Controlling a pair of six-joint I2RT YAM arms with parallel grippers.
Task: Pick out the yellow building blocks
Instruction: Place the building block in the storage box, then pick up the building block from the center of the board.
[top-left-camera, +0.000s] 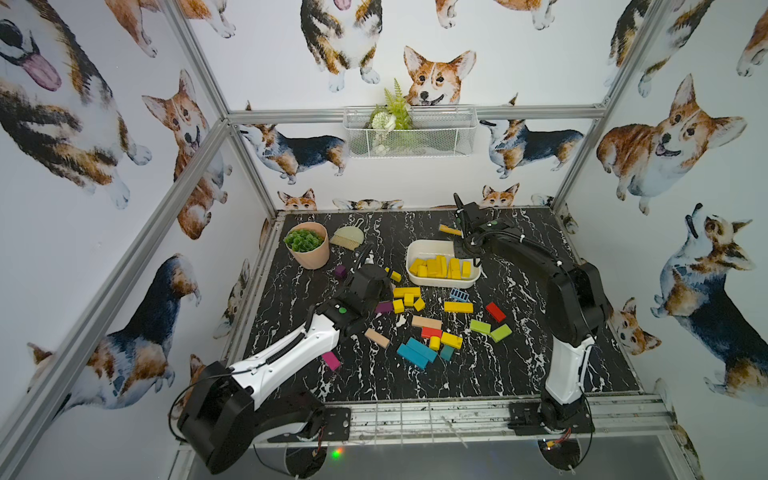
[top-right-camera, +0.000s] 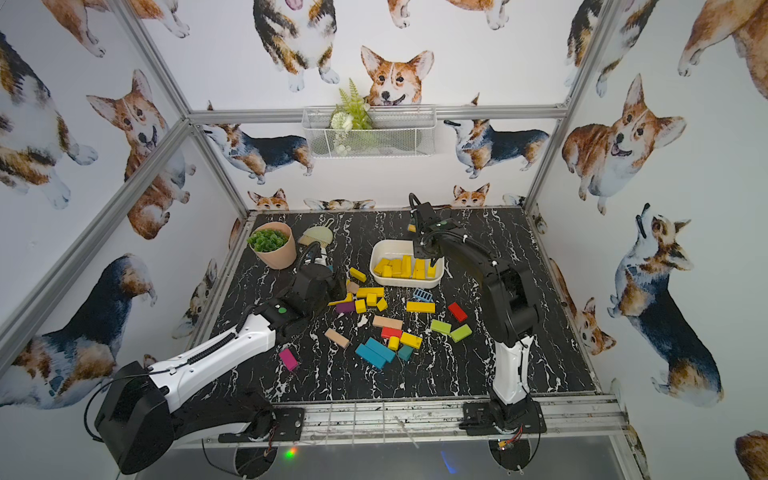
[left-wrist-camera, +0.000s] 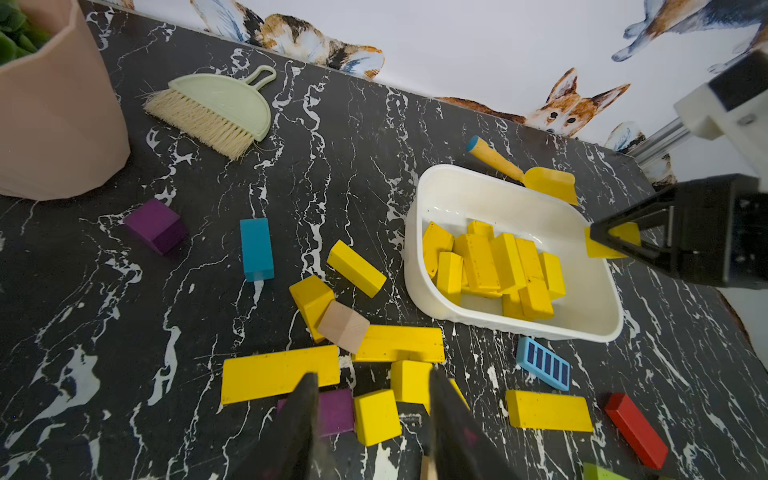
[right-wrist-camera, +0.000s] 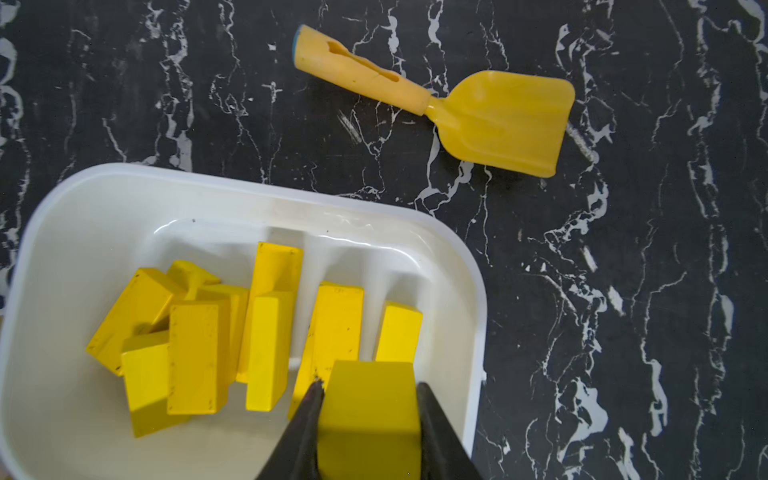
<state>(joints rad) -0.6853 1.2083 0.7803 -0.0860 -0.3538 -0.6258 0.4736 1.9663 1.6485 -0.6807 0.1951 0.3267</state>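
Several yellow building blocks (top-left-camera: 440, 268) lie piled in a white tub (top-left-camera: 415, 249), whose rim (right-wrist-camera: 62, 187) also shows in the right wrist view. My right gripper (right-wrist-camera: 370, 386) hangs over the tub's far right corner, shut on a yellow block (right-wrist-camera: 368, 415). More yellow blocks are loose on the black table: several bars and cubes. Over that cluster my left gripper (left-wrist-camera: 372, 374) is open, and one cube lies between its fingers without touching them. From above, the left wrist (top-left-camera: 370, 282) hides its fingers.
A pink plant pot (top-left-camera: 309, 249) and a green hand brush (top-left-camera: 348, 237) stand at the back left. A yellow plastic shovel (right-wrist-camera: 498, 116) lies behind the tub. Red (top-left-camera: 495, 311), green (top-left-camera: 500, 332), blue (top-left-camera: 417, 353), purple (left-wrist-camera: 156, 224), magenta (top-left-camera: 331, 360) and tan (top-left-camera: 426, 322) blocks are scattered mid-table.
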